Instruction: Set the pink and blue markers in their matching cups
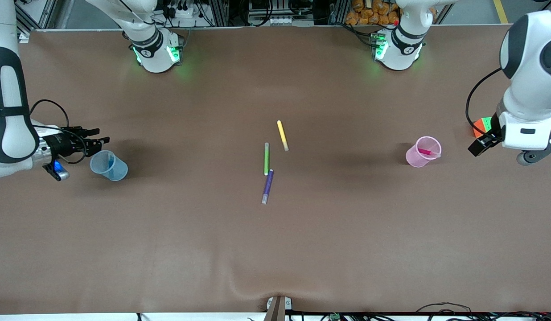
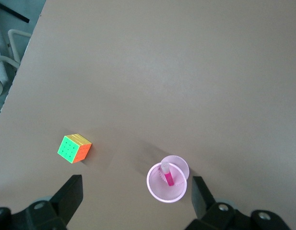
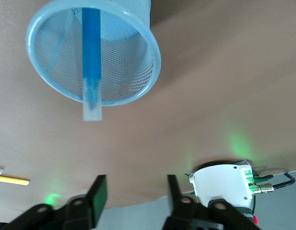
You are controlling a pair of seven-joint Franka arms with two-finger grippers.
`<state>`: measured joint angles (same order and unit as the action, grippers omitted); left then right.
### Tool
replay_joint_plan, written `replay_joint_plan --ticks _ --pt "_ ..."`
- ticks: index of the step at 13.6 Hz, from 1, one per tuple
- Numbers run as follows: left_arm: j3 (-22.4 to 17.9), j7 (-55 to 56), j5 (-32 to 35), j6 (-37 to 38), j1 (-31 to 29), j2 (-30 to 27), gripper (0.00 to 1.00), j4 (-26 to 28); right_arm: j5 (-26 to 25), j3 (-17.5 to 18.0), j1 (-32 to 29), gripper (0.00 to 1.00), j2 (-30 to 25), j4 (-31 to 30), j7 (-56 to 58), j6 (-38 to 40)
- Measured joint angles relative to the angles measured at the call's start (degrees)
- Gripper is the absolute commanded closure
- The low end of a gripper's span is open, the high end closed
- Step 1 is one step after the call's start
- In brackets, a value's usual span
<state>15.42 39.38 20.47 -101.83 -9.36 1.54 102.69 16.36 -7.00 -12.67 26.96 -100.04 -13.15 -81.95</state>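
— Blue side, at the right arm's end of the table? Where is the marker?

— Blue marker (image 3: 91,57) standing tilted in the light blue cup (image 1: 108,165), greyish cap end poking over the rim. Right gripper (image 1: 97,136) just beside that cup, up off the table, fingers (image 3: 98,196) parted with nothing between them.

— And the pink side?

— Pink marker (image 2: 168,176) leaning inside the light pink cup (image 2: 167,182), pale cap end uppermost, toward the left arm's end of the table. Left gripper (image 2: 133,199) hanging over the table near that cup, jaws spread wide and empty, one finger to each side of the cup in the wrist view without touching it.

— Anything else on the brown tabletop (image 1: 275,249)?

— Three loose pens mid-table, well apart from both cups: yellow pen (image 1: 282,135) farthest from the front camera, green pen (image 1: 266,159) nearer, purple pen (image 1: 268,186) nearest, its upper tip just beside the green pen's lower end. Multicoloured puzzle cube (image 2: 74,148) near the pink cup, closer to the table's edge at the left arm's end, partly hidden by the left arm in the front view.
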Motion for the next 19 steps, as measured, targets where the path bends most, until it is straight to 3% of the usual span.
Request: replay_joint_plan --ticks 2,6,13,19 --pt "-0.3 -3.4 -2.3 1.4 -0.1 0.0 0.00 -1.8 0.0 0.3 0.1 0.00 0.1 2.8 0.1 2.8" --pt "-0.6 -6.8 -4.5 3.3 -0.1 0.0 0.00 -4.7 0.1 1.5 1.9 0.00 0.0 14.7 0.0 13.6" --pt "-0.7 -15.2 -9.2 6.1 -1.4 0.0 0.00 -8.1 -2.1 8.6 2.4 0.00 -0.3 33.0 0.2 19.6" --pt "-0.7 -26.0 -13.5 8.6 -3.5 -0.1 0.00 -9.9 -3.1 16.5 2.1 0.00 -4.0 38.4 0.4 20.4"
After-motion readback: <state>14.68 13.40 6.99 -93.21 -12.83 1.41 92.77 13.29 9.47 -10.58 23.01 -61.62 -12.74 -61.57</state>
